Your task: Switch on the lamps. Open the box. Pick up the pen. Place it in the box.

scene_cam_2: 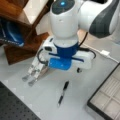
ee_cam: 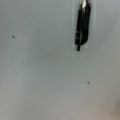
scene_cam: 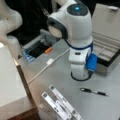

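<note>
while pen lies untouched on table, gripper fingers unseen

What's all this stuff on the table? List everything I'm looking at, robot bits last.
Large flat case with black rim, grey metal sides and pale beige grooved lining (the box): one, lid up, at a front view's right.
Slim black pen with silvery middle: one, lying on the grey table, apart from the box; also at the wrist view's top.
White cable with plug: one, running across the table.
White folding lamp bars: a cluster, at a front view's bottom.
Small orange item: one, by a dark grey tray.
Wooden stand: one, brown, at a front view's left.
Robot arm: one, white with blue parts, over the table beside the pen. Its gripper shows in the front views.
</note>
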Motion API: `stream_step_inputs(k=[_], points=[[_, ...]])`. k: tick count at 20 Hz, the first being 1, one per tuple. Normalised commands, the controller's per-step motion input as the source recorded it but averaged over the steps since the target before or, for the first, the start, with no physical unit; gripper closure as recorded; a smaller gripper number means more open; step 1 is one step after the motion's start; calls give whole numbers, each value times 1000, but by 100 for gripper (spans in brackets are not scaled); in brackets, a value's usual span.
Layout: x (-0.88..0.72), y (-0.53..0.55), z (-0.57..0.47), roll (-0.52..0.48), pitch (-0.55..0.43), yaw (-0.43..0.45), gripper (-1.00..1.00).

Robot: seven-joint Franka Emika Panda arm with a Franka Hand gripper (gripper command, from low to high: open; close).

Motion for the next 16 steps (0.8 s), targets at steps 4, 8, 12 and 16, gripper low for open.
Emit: stream_step_inputs(k=[4, 8, 12, 16], points=[[45, -98, -189, -25, -29, 307, -100], [127, -89, -250, 2, -58, 319, -100], [214, -68, -189, -32, -74, 318, -100], [213, -51, -93, -30, -37, 244, -100]])
